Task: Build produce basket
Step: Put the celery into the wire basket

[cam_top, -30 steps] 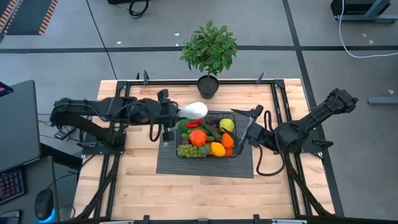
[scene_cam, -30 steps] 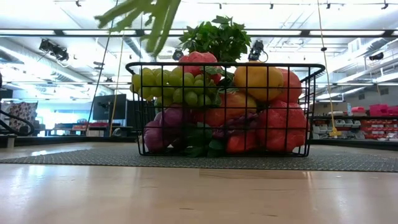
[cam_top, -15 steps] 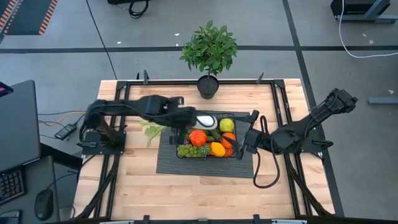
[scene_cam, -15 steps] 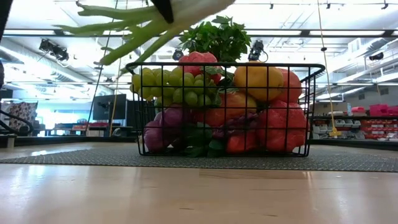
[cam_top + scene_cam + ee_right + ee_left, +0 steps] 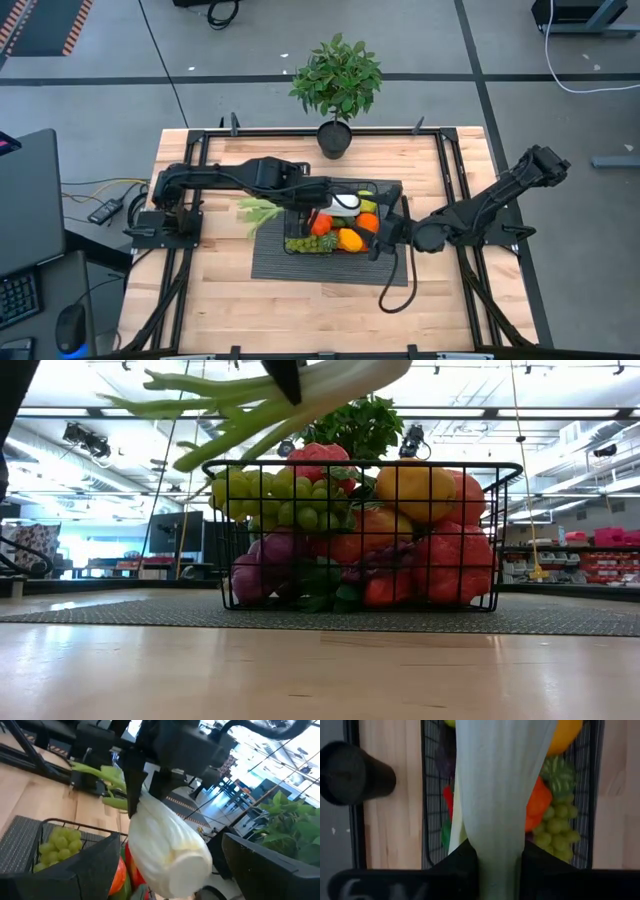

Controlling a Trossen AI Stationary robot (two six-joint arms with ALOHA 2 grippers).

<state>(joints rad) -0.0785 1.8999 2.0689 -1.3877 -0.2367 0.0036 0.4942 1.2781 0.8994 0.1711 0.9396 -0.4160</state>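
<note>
The black wire basket (image 5: 440,463) stands on a dark ribbed mat (image 5: 330,268) at mid-table. It is piled with produce: green grapes (image 5: 285,500), a yellow pepper (image 5: 415,485), oranges (image 5: 322,224). My left gripper (image 5: 308,196) hovers over the basket's far left part, shut on the long pale-green leek (image 5: 330,385). The leek's white end (image 5: 345,202) is over the basket and its green leaves (image 5: 258,212) stick out past the basket's left side. My right gripper (image 5: 385,235) is open at the basket's right end, facing the leek's white end (image 5: 170,845). My left gripper pinches the leek's pale shaft (image 5: 497,855) between its two fingers (image 5: 465,867), between the white end and the leaves. The fingers come from above and lie across the leek. The leek is lifted clear above the produce, nearly level, its white end a little higher.
A leafy potted plant (image 5: 336,80) stands at the table's far edge behind the basket; its dark pot also shows in the left wrist view (image 5: 355,780). Bare wood lies in front of the mat (image 5: 320,320). Black frame rails run along both table sides.
My left gripper has carried the leek toward the table's right edge, from beside the basket's far left corner to over the basket. The leek has stayed in the hold, and its leaves now trail past the basket's left side. My right gripper has moved toward the near edge, down to the basket's right end.
</note>
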